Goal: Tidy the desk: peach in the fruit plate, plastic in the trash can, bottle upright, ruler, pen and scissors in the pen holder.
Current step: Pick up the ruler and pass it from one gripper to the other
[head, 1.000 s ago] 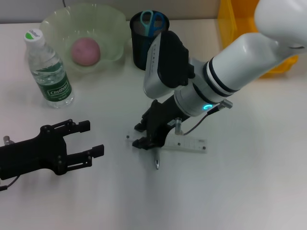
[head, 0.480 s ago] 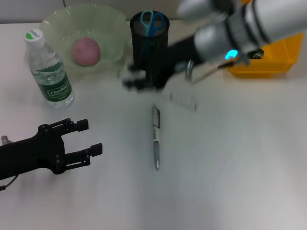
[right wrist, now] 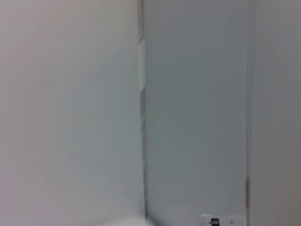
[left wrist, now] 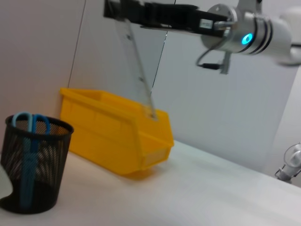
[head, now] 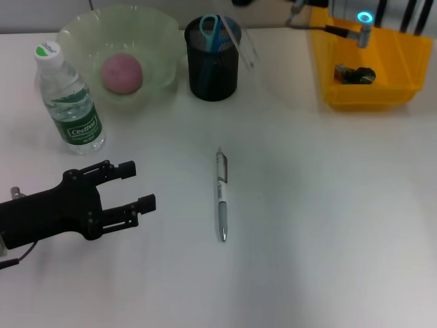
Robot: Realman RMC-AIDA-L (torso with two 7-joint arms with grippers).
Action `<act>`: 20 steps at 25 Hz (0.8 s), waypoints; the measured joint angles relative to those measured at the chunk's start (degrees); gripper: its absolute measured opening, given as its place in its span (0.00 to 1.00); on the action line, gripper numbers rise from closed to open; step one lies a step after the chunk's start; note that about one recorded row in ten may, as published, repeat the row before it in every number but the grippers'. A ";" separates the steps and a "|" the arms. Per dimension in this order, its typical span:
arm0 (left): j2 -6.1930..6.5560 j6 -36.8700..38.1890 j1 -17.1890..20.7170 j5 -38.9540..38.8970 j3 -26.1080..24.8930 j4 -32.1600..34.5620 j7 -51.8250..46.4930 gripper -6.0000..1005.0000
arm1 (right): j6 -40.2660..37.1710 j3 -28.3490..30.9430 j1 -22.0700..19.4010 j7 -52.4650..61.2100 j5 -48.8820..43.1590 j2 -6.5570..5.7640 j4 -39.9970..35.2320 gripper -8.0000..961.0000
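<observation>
Where it hung lower before, the right claw grips the ruler high above the pen holder.

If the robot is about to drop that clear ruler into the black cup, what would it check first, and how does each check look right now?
1. Ruler held by the right gripper: ok, it hangs from the closed jaws.
2. Ruler over the pen holder: cannot tell; its lower end looks off to one side.
3. Room in the holder: ok, only the scissors stand inside.
4. Left gripper out of the way: ok, open, low over the table, far from the holder.
5. Pen waiting: ok, lying flat on the table.
</observation>
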 joint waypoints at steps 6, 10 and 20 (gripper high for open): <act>-0.19 0.63 -0.71 0.00 -1.21 0.14 -0.85 0.78 | 4.06 -0.32 5.14 -16.71 18.64 0.23 13.86 0.40; -0.28 0.66 -1.02 -0.03 -1.98 -0.05 -0.99 0.78 | 5.94 -0.32 9.92 -28.18 28.33 0.46 22.04 0.40; -1.08 0.11 -1.93 -0.71 -3.03 -0.36 -0.76 0.78 | 11.11 -0.21 14.99 -36.45 32.49 0.65 28.57 0.40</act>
